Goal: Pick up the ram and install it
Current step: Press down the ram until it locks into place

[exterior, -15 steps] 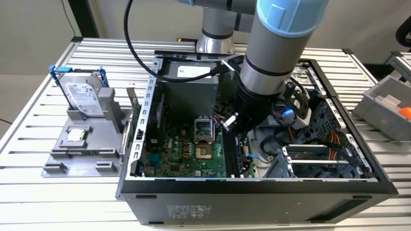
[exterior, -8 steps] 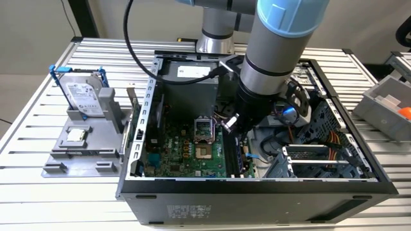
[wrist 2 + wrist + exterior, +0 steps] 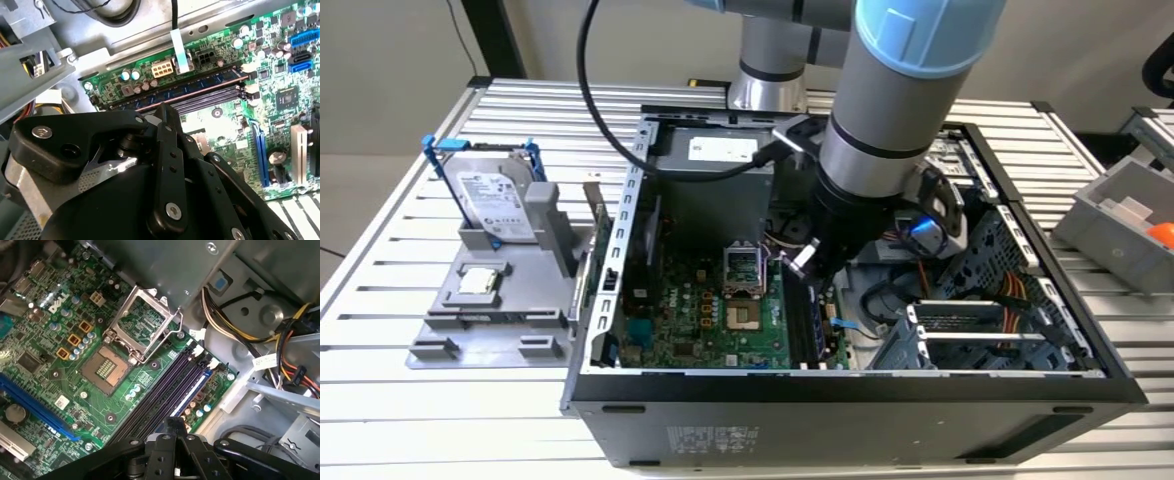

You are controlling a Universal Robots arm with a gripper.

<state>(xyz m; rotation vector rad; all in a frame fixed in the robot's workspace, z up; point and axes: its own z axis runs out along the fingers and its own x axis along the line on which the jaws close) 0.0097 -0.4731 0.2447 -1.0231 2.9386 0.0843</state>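
**Claw over memory slots, blue stick seated**

Black claw [image 3: 803, 262] low inside open PC case [image 3: 854, 385], over green motherboard [image 3: 75, 365]. Closed; can't tell if holding anything. Long thin blue circuit-board ram stick [image 3: 185, 89] sits in outermost black slot just beyond claw, w/ empty slots [image 3: 165, 390] beside it. Case on slatted metal bench [image 3: 400, 400].

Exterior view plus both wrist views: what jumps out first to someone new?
The arm reaches down into the open computer case, its tool low over the motherboard's black memory slots. In both wrist views a blue ram sits in the outermost slot, beside the empty ones. At the exterior view's left, a silver hard drive in a blue-handled bracket stands on a grey fixture outside the case.
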